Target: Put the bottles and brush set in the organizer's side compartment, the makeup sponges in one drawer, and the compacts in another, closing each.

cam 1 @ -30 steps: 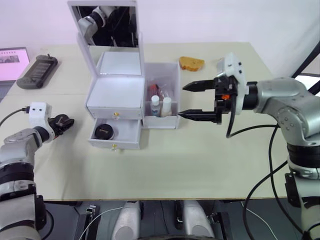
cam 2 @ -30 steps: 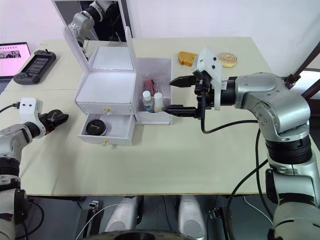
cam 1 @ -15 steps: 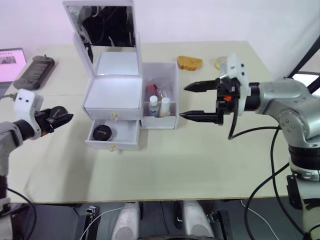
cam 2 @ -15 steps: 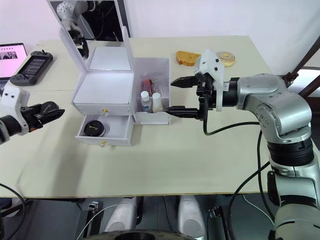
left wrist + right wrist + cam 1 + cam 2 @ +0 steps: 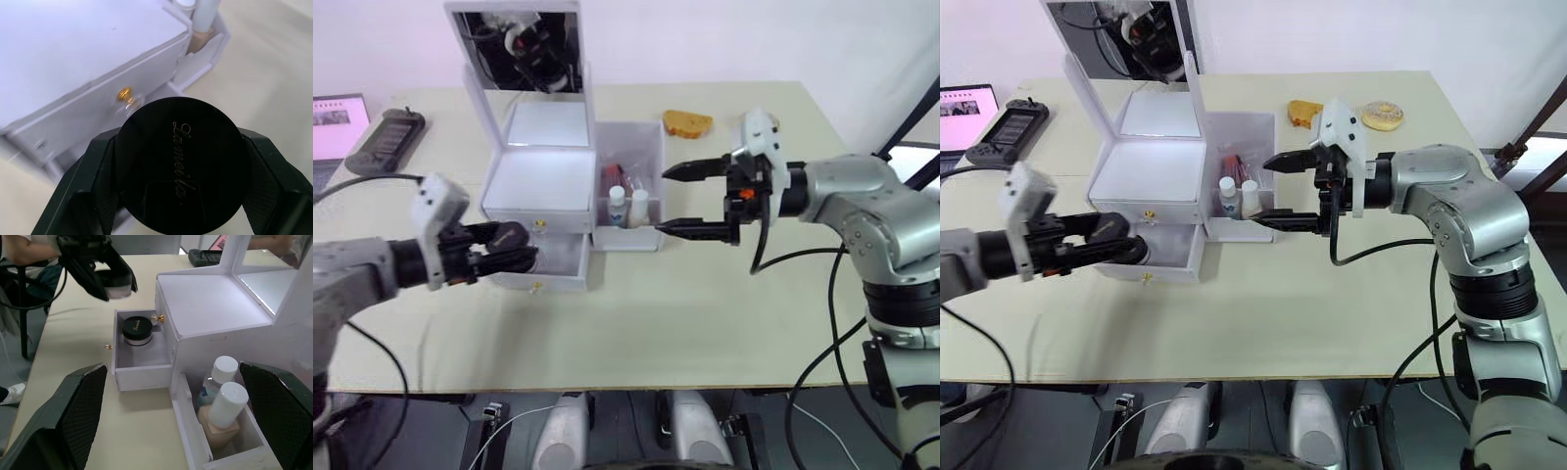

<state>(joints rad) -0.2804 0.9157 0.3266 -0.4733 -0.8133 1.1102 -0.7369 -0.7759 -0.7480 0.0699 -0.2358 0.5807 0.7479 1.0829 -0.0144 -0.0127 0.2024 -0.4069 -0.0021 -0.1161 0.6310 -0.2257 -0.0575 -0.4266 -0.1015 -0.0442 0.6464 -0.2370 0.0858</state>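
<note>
jaws first: our left gripper (image 5: 178,196) is clamped on a round black compact (image 5: 180,164) with script lettering on its lid, while our right gripper (image 5: 677,201) stands wide and empty just beside the organizer's side compartment (image 5: 631,186).

since a second ago our left arm has swung in from well out at the table's left edge, and now holds the compact over the open lower drawer (image 5: 548,266). we judge the second compact is about to be set down; the drawer still needs closing.

the right wrist view shows what the head views hide behind our left gripper: another black compact (image 5: 136,330) already lies in that drawer, with the carried one poised above and apart from it. it also shows two white-capped bottles (image 5: 222,399) upright in the side compartment. the left wrist view adds the upper drawer's gold knob (image 5: 123,94), that drawer shut. a slice of bread and a donut lie on the table behind our right arm.
</note>
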